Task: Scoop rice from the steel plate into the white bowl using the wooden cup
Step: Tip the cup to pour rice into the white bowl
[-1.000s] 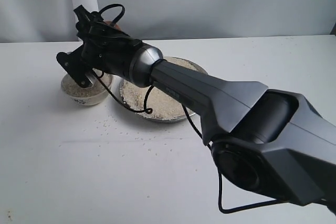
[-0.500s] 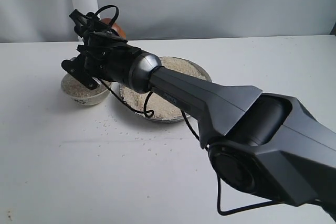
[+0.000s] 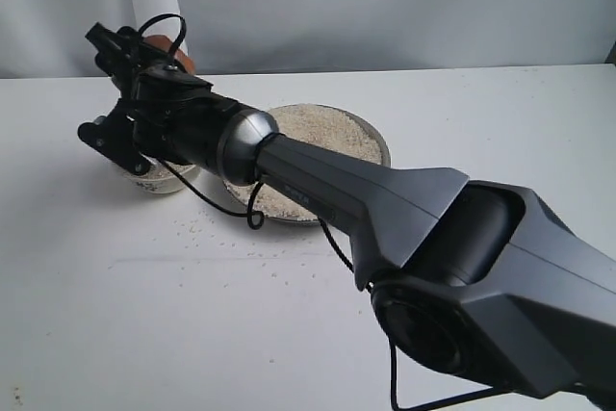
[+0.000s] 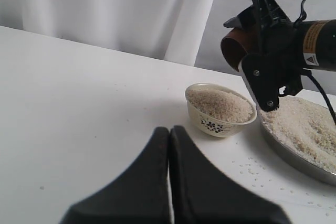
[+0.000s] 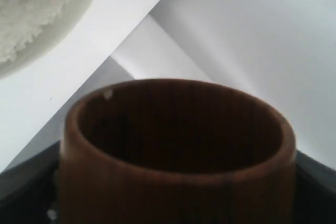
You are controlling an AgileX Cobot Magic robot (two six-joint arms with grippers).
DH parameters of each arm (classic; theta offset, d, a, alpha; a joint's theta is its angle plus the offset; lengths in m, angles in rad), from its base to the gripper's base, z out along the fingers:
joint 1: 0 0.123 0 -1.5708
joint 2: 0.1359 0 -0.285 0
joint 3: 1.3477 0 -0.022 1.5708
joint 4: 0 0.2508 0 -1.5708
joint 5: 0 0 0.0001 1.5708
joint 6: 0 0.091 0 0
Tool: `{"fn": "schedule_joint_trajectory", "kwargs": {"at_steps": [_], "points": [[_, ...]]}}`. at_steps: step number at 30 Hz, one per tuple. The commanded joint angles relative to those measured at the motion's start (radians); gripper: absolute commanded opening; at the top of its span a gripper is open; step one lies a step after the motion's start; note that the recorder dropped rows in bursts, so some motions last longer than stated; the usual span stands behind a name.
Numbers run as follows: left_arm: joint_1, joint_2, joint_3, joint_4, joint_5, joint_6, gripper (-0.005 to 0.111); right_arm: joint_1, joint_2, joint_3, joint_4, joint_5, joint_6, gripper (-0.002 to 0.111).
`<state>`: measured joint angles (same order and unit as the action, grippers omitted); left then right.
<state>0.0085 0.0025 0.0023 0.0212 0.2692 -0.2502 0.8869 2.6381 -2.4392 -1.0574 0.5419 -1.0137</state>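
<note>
My right gripper [image 4: 261, 51] pinched the wooden cup [image 4: 233, 51], tipped on its side in the air above the white bowl [image 4: 218, 123], which was heaped with rice [image 4: 218, 103]. The steel plate [image 4: 292, 155] sat just beside the bowl. My left gripper [image 4: 169, 139] had its 2 fingers pressed together.

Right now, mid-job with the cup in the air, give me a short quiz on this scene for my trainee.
1. Rice lies in the white bowl, the steel plate, or both?
2. True or false: the left pincer is shut and empty.
3. The wooden cup is: A set down in the steel plate, B held in the air by the right pincer, C standing in the white bowl.
Key: 1 both; 2 true; 3 B.
</note>
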Motion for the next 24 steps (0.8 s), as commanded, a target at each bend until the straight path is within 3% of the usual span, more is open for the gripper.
{"fn": "schedule_joint_trajectory", "kwargs": {"at_steps": [1,12,18,24], "points": [[-0.006,-0.003,-0.002,-0.003,-0.003,-0.003,0.0,-0.001,-0.01,0.001,-0.012,0.022,-0.004,0.0],[-0.006,-0.003,-0.002,-0.003,-0.003,-0.003,0.0,-0.001,-0.04,0.001,0.089,0.076,0.002,0.0],[-0.006,-0.003,-0.002,-0.003,-0.003,-0.003,0.0,-0.001,-0.126,0.161,0.001,0.103,0.002,0.0],[-0.006,-0.003,-0.002,-0.003,-0.003,-0.003,0.0,-0.005,-0.192,0.185,0.022,0.129,0.278,0.0]]}}
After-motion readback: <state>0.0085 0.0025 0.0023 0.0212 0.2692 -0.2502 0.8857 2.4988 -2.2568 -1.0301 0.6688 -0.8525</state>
